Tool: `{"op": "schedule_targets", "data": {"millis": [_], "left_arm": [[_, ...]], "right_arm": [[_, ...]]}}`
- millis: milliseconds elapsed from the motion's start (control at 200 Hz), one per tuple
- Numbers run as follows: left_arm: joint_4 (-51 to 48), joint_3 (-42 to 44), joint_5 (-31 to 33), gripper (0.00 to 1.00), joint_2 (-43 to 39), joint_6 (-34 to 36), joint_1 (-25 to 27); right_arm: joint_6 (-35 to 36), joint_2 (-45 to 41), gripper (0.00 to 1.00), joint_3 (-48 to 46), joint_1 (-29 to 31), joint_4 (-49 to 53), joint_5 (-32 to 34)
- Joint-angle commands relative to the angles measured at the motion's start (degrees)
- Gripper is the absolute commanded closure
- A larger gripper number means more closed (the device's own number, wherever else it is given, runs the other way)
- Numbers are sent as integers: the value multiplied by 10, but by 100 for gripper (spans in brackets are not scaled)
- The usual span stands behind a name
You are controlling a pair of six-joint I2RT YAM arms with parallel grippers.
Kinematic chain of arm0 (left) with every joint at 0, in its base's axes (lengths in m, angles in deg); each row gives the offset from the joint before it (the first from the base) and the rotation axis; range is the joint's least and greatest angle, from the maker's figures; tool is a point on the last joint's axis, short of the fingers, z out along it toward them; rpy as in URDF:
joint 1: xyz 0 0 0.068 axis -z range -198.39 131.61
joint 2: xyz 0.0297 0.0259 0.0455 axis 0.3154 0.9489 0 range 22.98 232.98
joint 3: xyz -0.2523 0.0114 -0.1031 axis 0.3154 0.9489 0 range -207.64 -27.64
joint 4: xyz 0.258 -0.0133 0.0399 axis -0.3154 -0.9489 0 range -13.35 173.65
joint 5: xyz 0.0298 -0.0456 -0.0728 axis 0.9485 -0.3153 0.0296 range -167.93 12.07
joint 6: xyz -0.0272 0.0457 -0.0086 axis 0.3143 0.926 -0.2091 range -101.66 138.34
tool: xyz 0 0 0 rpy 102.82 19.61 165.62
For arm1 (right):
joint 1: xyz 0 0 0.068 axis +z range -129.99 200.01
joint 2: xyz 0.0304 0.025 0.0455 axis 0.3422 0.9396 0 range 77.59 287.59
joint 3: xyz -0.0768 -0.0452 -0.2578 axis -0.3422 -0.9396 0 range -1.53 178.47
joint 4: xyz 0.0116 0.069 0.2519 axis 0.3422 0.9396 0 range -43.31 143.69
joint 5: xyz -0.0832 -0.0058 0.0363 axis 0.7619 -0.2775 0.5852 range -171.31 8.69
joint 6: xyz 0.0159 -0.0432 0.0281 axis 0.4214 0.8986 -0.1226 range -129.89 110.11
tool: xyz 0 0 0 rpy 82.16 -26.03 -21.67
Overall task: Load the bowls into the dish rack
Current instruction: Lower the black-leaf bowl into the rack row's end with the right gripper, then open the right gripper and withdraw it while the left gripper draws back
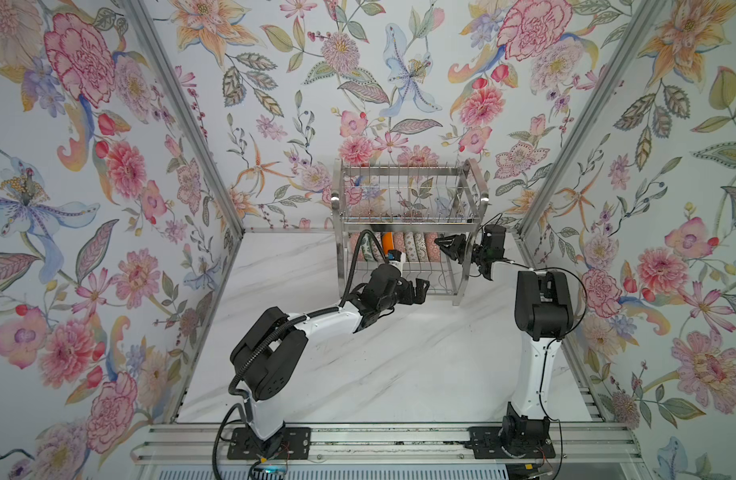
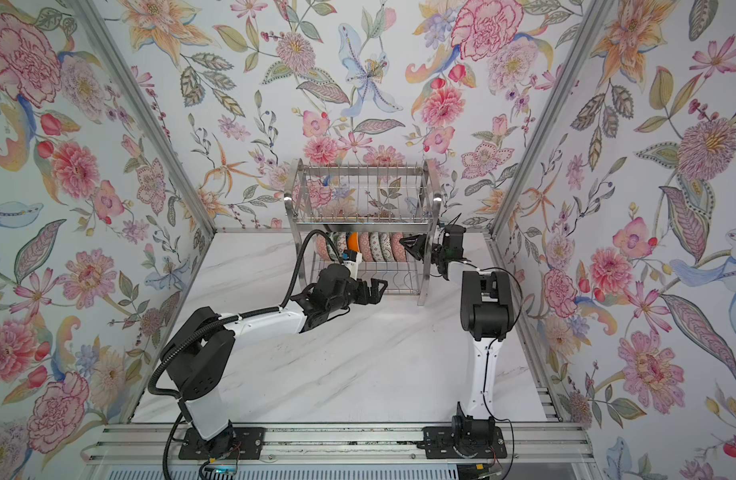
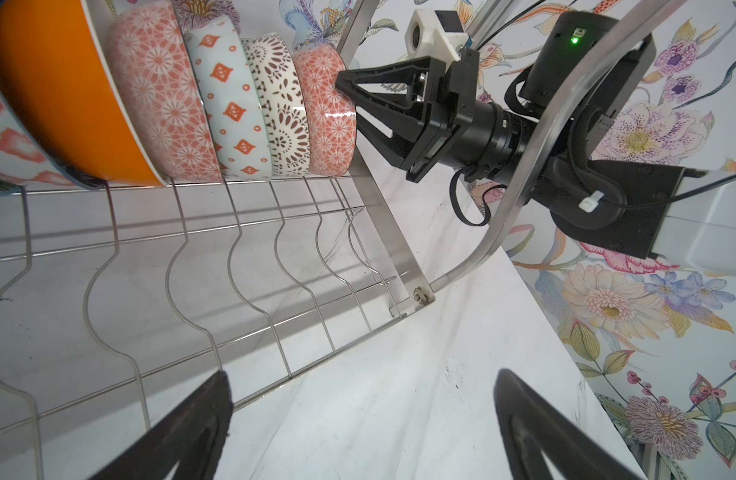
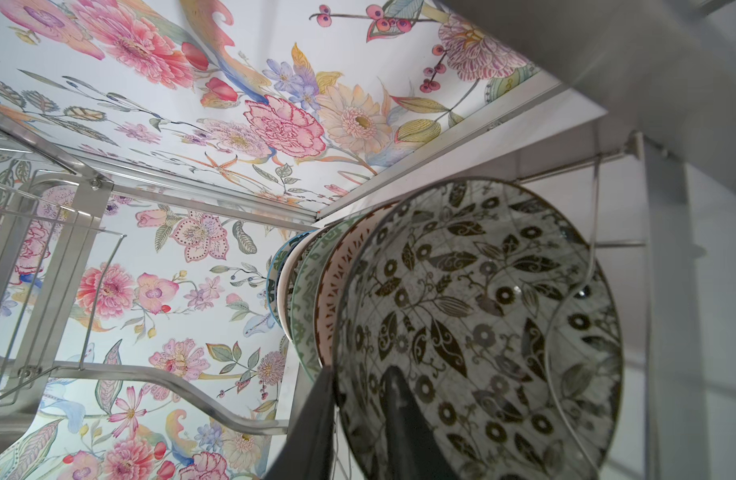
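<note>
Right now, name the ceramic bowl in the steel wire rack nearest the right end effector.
The coral-pink flower-lattice bowl with black leaves inside, last in the row, at its right end; the right end effector straddles its rim.

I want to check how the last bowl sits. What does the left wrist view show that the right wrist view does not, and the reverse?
Only the left wrist view: the bowls' patterned outsides, an orange bowl, the right gripper seen from outside at the end bowl, and the left gripper, open and empty. Only the right wrist view: the end bowl's black leaf-patterned inside, with its rim between the right gripper's fingers. Both: the bowls standing on edge in the dish rack.
</note>
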Motion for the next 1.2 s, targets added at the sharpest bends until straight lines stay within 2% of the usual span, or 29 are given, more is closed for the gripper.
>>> {"op": "schedule_targets", "data": {"millis": [0, 345, 435, 550, 620, 801, 851, 1196], "left_arm": [[-5, 9, 16, 1, -21, 16, 8], [-4, 23, 25, 1, -36, 21, 11], [-7, 31, 35, 1, -47, 29, 10], [-13, 41, 49, 1, -62, 44, 10], [-16, 49, 58, 1, -73, 54, 10], [-12, 94, 87, 1, -117, 77, 10], [-13, 110, 99, 1, -130, 82, 10], [-16, 193, 141, 1, -221, 98, -5]], "right_arm": [[9, -28, 74, -14, -10, 16, 7], [10, -74, 71, -54, -25, 11, 4], [16, -100, 68, -77, -36, 11, 11], [18, -134, 58, -107, -57, 11, 22], [19, -156, 49, -126, -72, 10, 25], [60, -214, 8, -162, -110, 81, 64], [76, -225, 0, -164, -118, 108, 75], [70, -277, 1, -207, -163, 108, 88]]}}
